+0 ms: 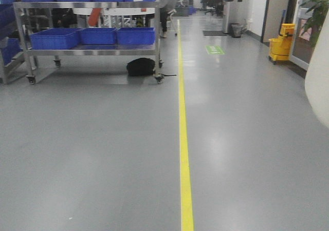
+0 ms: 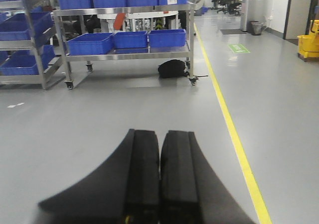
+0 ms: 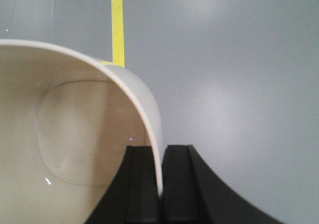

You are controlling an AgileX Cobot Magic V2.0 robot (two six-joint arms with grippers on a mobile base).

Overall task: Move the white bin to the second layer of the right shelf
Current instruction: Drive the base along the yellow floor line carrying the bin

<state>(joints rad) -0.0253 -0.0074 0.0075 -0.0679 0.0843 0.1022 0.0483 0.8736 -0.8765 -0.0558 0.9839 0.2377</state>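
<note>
With our right jaws we are pinching the wall of the white bin (image 3: 75, 134), hanging toward 9 o'clock, and our left jaws are pressing together.

Front, left-wrist views share the distant cart (image 1: 92, 52).

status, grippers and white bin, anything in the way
Right gripper shut on white bin rim. Left gripper shut, empty. Target shelf unseen; crate cart ahead left.
</note>
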